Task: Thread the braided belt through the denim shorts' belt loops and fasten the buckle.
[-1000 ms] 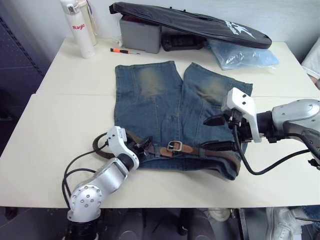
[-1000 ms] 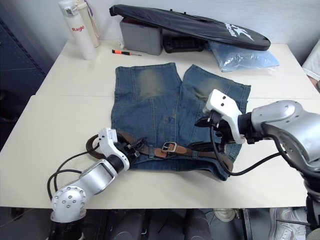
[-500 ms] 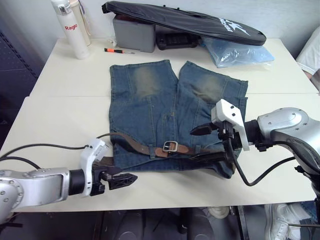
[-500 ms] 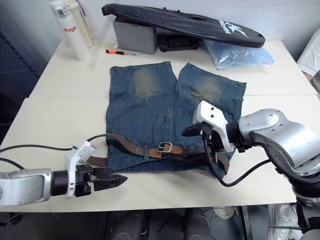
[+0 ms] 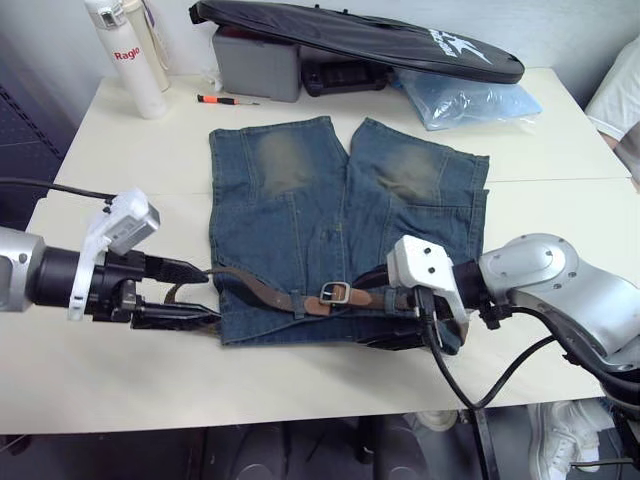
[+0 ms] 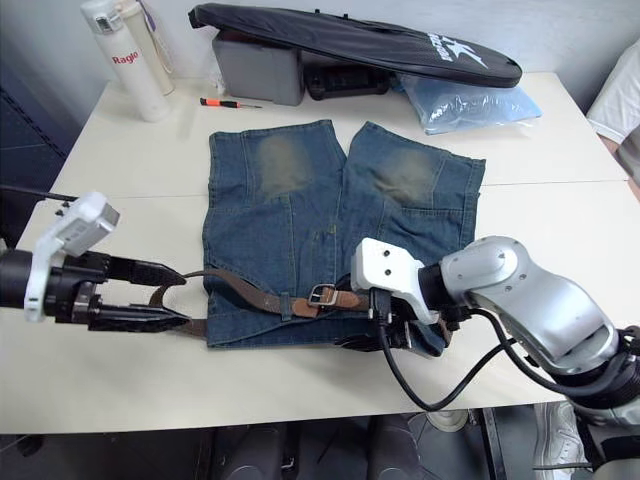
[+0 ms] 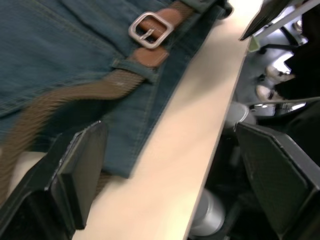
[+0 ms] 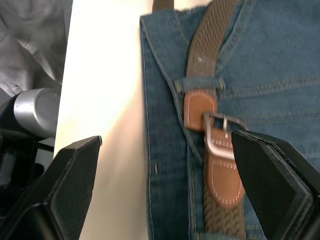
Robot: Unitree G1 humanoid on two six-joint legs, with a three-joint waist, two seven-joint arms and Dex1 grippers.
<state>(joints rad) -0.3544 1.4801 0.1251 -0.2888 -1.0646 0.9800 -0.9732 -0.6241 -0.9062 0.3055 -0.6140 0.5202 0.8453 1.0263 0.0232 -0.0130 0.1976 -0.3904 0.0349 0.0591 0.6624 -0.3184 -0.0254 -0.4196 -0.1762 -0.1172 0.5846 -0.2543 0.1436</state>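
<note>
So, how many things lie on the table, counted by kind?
Clothing: 2, denim shorts, braided belt
Bags: 2, black bag, blue plastic bag
Bottles: 2
Screwdrivers: 1
Grey boxes: 1
Total: 8

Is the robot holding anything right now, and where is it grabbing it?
Nothing is held. Both tools are open: the left tool sits beside the brown woven belt, and the right tool hovers over the belt's silver metal buckle.

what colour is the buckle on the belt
Silver-grey metal, on a tan-brown leather end of the belt; the buckle shows best in the right wrist view.
</note>
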